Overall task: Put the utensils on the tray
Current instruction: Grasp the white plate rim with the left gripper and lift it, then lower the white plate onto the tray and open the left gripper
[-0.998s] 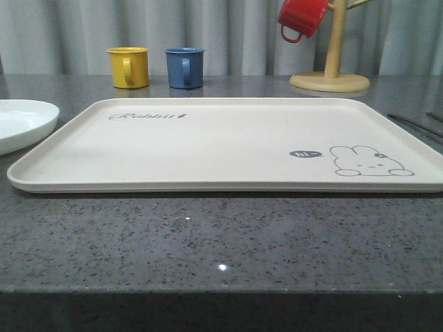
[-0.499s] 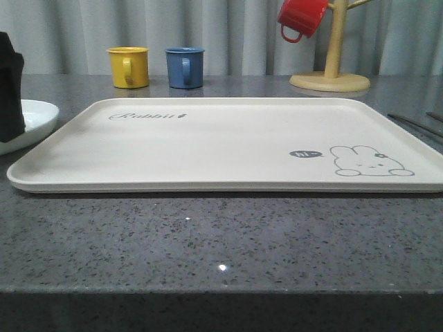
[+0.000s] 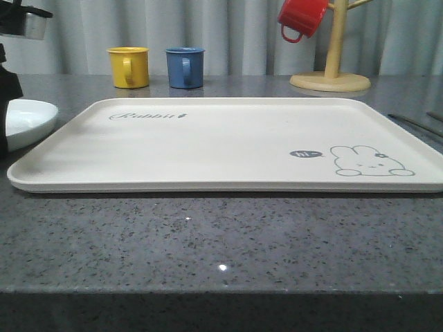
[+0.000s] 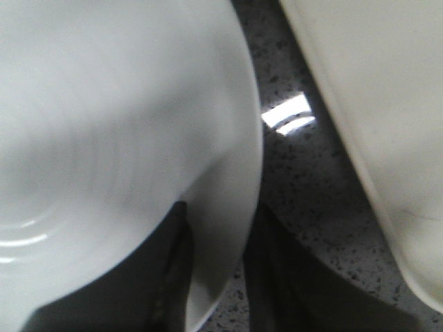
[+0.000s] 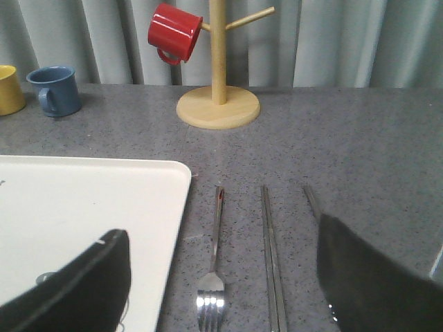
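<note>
My left pincer (image 4: pixel 218 277) is hanging right at the white plate (image 4: pixel 104 138), one dark finger (image 4: pixel 163 283) lying over the plate's inside and the other finger (image 4: pixel 291 277) outside the rim over the counter (image 4: pixel 297 180), so the edge is sitting in the gap between them; I cannot tell whether they are pressing on it. My right pincer (image 5: pixel 221 290) is standing wide open and holding nothing, its left finger (image 5: pixel 76 283) hovering over the corner of the tray (image 5: pixel 83 207) and its right finger (image 5: pixel 374 277) over the bare counter. Between them, on the stone just beside the tray's edge, the utensils are lying side by side: one fork (image 5: pixel 213 277) with tines toward me, one pair of chopsticks (image 5: pixel 271 263) touching each other along their length, and a third slim handle (image 5: pixel 311 200), mostly hidden by my right finger. I am counting three mugs: one yellow mug (image 3: pixel 129 66), one blue mug (image 3: pixel 185 67), and one red mug (image 3: pixel 302 16) hanging on the wooden mug tree (image 3: pixel 331 66). There is one tray, lying flat with nothing on it.
</note>
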Robot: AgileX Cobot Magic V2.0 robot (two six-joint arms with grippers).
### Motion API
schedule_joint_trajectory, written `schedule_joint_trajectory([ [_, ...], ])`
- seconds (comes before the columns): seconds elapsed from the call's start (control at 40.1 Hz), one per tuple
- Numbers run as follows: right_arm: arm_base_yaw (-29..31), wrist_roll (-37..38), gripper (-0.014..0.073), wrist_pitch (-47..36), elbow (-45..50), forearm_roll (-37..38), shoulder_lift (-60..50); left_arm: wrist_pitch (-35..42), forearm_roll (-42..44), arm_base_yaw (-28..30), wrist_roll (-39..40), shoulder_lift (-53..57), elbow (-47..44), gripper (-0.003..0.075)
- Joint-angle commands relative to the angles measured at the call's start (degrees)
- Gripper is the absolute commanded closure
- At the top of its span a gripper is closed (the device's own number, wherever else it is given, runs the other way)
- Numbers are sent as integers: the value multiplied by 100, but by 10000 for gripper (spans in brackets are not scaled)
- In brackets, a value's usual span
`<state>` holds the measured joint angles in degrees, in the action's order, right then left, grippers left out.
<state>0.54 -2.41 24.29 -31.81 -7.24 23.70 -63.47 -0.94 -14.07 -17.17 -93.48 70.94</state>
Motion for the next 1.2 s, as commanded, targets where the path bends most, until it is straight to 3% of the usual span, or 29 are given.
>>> schedule_joint_trajectory([
  [0.0,33,-38,13,-419,-208,-11,78,-27,-10,-39,-48,173,177,691],
  [0.05,33,-38,13,-419,-208,-11,78,-27,2,-39,-51,201,222,739],
  [0.349,33,-38,13,-419,-208,-11,78,-198,222,-326,-40,596,1215,739],
  [0.549,33,-38,13,-413,-208,-11,78,-145,704,-1352,195,561,1976,739],
  [0.873,33,-38,13,-413,-208,-11,78,-55,676,-2941,466,22,2242,739],
  [1.173,33,-38,13,-413,-208,-11,78,-101,322,-3263,515,-519,2242,739],
])
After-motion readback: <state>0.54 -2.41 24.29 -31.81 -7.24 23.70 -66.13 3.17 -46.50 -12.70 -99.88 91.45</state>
